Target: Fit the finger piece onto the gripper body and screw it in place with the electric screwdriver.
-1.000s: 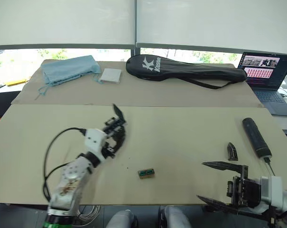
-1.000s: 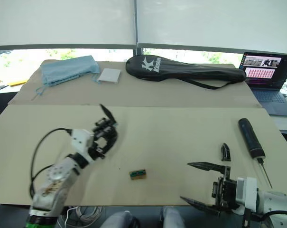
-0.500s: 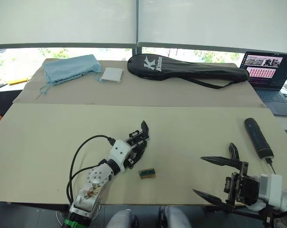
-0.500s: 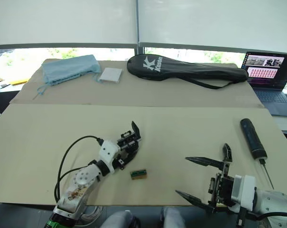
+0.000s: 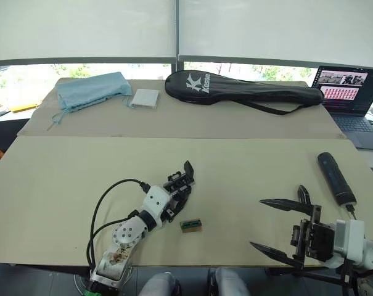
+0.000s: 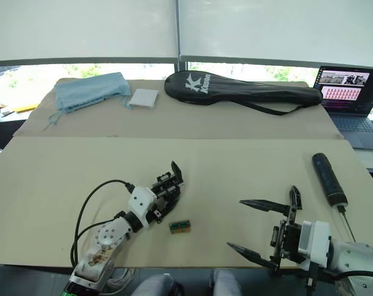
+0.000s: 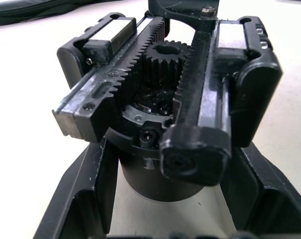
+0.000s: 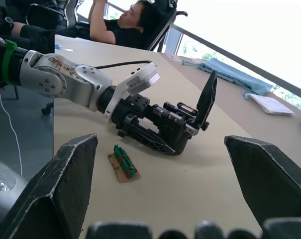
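The finger piece (image 5: 303,193) is seen lying on the counter (image 5: 63,179), just beyond the wide-open right claw (image 5: 278,226). The gripper body (image 5: 179,185) is held clamped by the left claw (image 5: 172,200).

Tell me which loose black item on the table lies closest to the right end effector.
The finger piece, a short pointed wedge just beyond the open right end effector. The electric screwdriver lies farther out to the right.

Your left gripper (image 5: 179,188) is lying low, its arm reaching toward one o'clock, fingers (image 7: 85,199) clamping around the gripper body (image 7: 160,124). Your right gripper (image 5: 266,225) is pointing toward nine o'clock, its fingers (image 5: 285,205) spreading wide apart and gripping nothing.
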Controlling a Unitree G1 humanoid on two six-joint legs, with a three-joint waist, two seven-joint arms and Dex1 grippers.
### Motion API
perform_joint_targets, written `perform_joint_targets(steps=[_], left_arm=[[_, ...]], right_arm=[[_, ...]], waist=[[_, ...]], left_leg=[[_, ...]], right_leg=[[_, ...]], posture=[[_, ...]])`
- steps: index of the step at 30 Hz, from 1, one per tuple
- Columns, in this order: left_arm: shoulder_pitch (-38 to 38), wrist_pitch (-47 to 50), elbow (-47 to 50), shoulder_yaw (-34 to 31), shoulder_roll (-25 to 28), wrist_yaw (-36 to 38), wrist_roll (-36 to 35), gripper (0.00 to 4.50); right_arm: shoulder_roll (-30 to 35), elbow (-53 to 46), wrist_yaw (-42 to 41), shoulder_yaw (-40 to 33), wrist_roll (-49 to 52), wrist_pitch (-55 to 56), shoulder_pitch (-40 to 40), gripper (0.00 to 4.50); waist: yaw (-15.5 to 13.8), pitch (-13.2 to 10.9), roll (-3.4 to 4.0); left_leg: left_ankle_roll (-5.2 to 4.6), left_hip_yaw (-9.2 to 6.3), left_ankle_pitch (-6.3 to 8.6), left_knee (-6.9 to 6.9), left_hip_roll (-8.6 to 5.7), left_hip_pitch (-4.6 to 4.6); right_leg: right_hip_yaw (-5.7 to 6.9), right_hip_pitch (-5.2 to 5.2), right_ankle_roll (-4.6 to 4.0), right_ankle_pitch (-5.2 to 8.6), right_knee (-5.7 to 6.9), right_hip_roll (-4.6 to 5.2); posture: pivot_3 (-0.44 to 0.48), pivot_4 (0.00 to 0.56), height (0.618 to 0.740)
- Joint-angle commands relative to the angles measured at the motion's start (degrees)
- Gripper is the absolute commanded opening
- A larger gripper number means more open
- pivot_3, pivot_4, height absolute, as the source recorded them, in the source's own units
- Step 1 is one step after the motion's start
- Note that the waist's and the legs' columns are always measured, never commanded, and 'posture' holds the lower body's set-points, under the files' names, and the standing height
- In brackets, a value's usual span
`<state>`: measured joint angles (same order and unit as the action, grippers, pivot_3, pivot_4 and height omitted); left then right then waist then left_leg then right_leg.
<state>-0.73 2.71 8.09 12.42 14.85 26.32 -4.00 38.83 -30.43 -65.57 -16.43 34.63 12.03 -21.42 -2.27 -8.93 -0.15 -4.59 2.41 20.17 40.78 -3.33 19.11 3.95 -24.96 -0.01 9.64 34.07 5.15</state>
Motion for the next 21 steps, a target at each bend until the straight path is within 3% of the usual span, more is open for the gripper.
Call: perform_joint_targets(steps=[1,6,12,16,21], left_arm=[[-1.8,1.0,-0.3,0.2,0.7,1.3,-0.5,4.47],[-2.3,1.7,-0.4,-2.3,3.0,4.0,-3.0,4.47],[-1.2,2.3,-2.9,-5.9,8.1,12.2,-9.1,4.47],[2.3,-1.8,-9.0,-8.3,14.0,24.0,-13.3,4.47],[10.5,-5.4,-18.6,-8.4,17.4,39.7,-17.9,4.47]], right_arm=[[0.6,-2.2,0.5,-1.1,1.1,-0.4,0.3,4.5],[0.4,-1.9,0.5,-0.9,0.9,-0.3,0.6,4.5],[0.2,-2.4,1.2,-0.2,0.5,-0.5,0.6,4.5],[0.3,-2.8,1.6,0.1,0.6,-0.9,0.6,4.5],[0.6,-3.1,1.8,-0.1,0.9,-1.5,0.9,4.5]], waist=[[0.0,0.1,0.06],[0.1,0.1,0.13],[0.2,0.2,0.21],[0.3,0.2,0.24],[0.2,0.2,0.25]], left_leg=[[-0.01,0.0,0.0,0.0,0.0,0.0],[-0.08,0.0,0.0,0.0,0.02,0.0],[-0.12,0.0,-0.02,-0.01,0.04,-0.01],[-0.11,0.0,-0.03,-0.01,0.05,-0.01],[-0.1,0.0,-0.05,0.02,0.04,0.02]], right_leg=[[0.0,0.0,0.0,0.0,0.0,0.0],[0.0,0.0,0.0,0.0,0.01,0.0],[0.0,-0.05,-0.03,0.01,0.04,-0.02],[0.02,-0.07,-0.06,0.02,0.08,-0.03],[0.06,-0.09,-0.09,0.0,0.08,-0.05]], posture=[[0.0,0.15,0.74],[0.0,0.15,0.74],[0.0,0.15,0.74],[0.0,0.15,0.74],[0.0,0.15,0.74]])
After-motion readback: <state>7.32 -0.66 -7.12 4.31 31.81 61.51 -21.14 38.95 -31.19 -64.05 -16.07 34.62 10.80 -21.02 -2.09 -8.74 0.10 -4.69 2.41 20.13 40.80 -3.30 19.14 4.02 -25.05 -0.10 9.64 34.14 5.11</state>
